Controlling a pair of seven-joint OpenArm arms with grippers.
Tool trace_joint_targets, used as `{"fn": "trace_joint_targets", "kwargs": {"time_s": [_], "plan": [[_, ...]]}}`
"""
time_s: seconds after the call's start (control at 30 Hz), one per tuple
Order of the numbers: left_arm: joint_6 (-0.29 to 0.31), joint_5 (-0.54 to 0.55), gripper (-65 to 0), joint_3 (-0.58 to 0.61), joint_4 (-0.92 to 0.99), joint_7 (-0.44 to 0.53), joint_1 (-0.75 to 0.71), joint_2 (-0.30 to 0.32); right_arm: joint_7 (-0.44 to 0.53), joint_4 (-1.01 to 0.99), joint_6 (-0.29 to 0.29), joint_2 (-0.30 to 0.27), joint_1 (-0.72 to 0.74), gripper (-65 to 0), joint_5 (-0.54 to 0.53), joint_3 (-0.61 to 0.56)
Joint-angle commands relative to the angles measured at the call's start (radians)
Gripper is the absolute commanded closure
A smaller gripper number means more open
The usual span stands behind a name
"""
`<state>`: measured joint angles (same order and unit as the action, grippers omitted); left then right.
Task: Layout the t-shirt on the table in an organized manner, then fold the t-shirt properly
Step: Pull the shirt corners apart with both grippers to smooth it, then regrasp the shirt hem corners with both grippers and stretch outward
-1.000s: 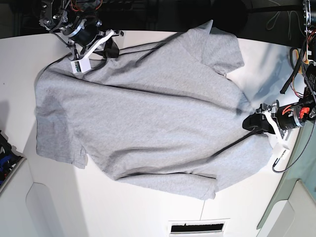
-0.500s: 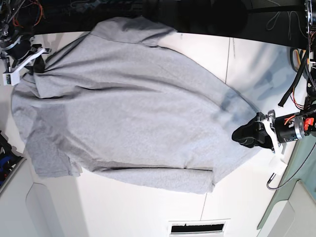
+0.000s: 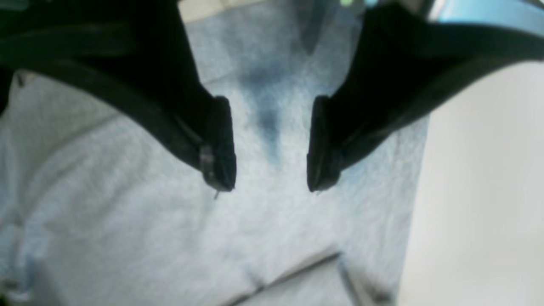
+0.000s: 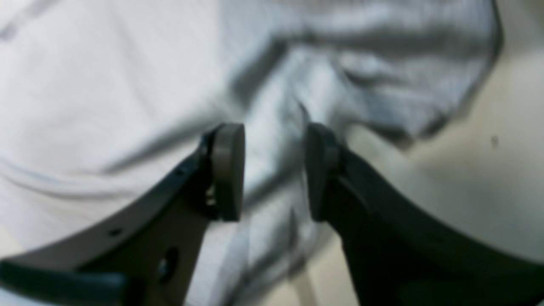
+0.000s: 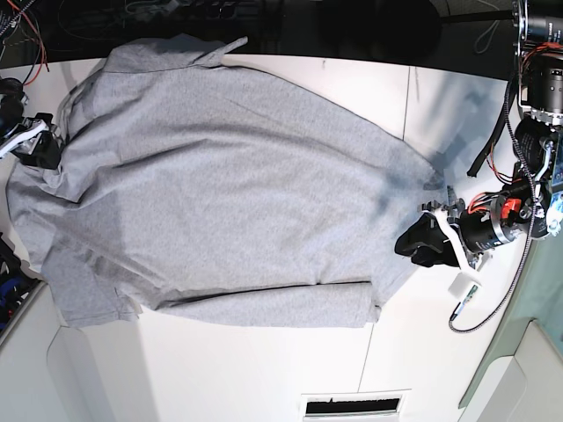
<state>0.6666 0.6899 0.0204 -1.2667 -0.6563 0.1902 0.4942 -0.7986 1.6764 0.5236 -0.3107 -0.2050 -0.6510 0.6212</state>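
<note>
white table (image 5: 264, 369) carries the t-shirt (image 5: 220, 193), long axis across the base view. left gripper (image 3: 270, 146) jaws apart over its edge; right gripper (image 4: 274, 170) parted astride a ridge, nothing clamped.

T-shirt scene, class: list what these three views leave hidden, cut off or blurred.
- Right claw, base view: cut by the left edge, tips lost against the t-shirt.
- Left claw, base view: dark tips merge, gap unreadable.
- T-shirt lettering: unseen in every view.
- Fabric weave, both wrist views: blurred.
- Table: mostly covered.
</note>
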Motion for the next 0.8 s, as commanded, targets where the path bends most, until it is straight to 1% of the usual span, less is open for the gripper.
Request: {"fn": "trace_joint_targets", "kwargs": {"time_s": [0.0,0.03,0.07,0.13,0.17,0.2,0.27,0.3,0.4,0.5,0.57,0.63,0.73,0.77], "plan": [[-0.021,-0.009,-29.8,-0.007,0.014,0.047,0.026,0.011,0.003,0.050,0.005,0.002,0.003,-23.8,-0.024,0.019],[-0.039,-0.040,-28.0,-0.007,0.040,0.074,0.030,0.006,-0.002,0.081,0.005,0.016,-0.007,-23.8,-0.031,0.026],[-0.055,-0.075,-24.2,-0.007,0.067,0.094,0.037,-0.001,0.000,0.107,0.005,0.032,-0.016,-23.7,-0.038,0.031],[-0.057,-0.130,-11.4,-0.007,0.128,0.116,0.063,-0.019,0.012,0.140,0.005,0.063,-0.026,-23.2,-0.038,0.031],[-0.057,-0.144,-4.6,-0.007,0.159,0.121,0.077,-0.027,0.020,0.143,0.005,0.079,-0.025,-20.9,-0.038,0.031],[-0.057,-0.153,0.0,-0.007,0.190,0.126,0.094,-0.035,0.032,0.142,0.005,0.093,-0.023,-16.2,-0.037,0.030],[-0.057,-0.161,0.0,-0.006,0.249,0.150,0.122,-0.041,0.058,0.137,0.005,0.126,-0.022,-1.5,-0.014,0.024],[-0.057,-0.162,0.0,-0.006,0.278,0.163,0.133,-0.043,0.071,0.133,0.005,0.142,-0.023,0.0,0.003,0.018],[-0.057,-0.170,0.0,-0.006,0.356,0.167,0.162,-0.048,0.101,0.097,0.015,0.175,-0.023,0.0,0.070,-0.017],[-0.057,-0.190,0.0,-0.005,0.408,0.163,0.164,-0.048,0.129,0.030,0.015,0.173,-0.016,0.0,0.172,-0.076],[-0.057,-0.195,0.0,-0.005,0.438,0.141,0.161,-0.047,0.152,-0.028,0.014,0.163,0.000,0.0,0.243,-0.108],[-0.056,-0.195,0.0,-0.005,0.461,0.119,0.151,-0.042,0.156,-0.093,0.008,0.145,0.016,0.0,0.271,-0.130],[-0.054,-0.193,0.0,-0.005,0.474,0.071,0.117,-0.020,0.160,-0.177,-0.004,0.124,0.031,0.0,0.270,-0.138],[-0.039,-0.193,0.0,-0.005,0.474,0.057,0.102,-0.008,0.171,-0.200,-0.004,0.120,0.033,0.0,0.270,-0.138]]}}
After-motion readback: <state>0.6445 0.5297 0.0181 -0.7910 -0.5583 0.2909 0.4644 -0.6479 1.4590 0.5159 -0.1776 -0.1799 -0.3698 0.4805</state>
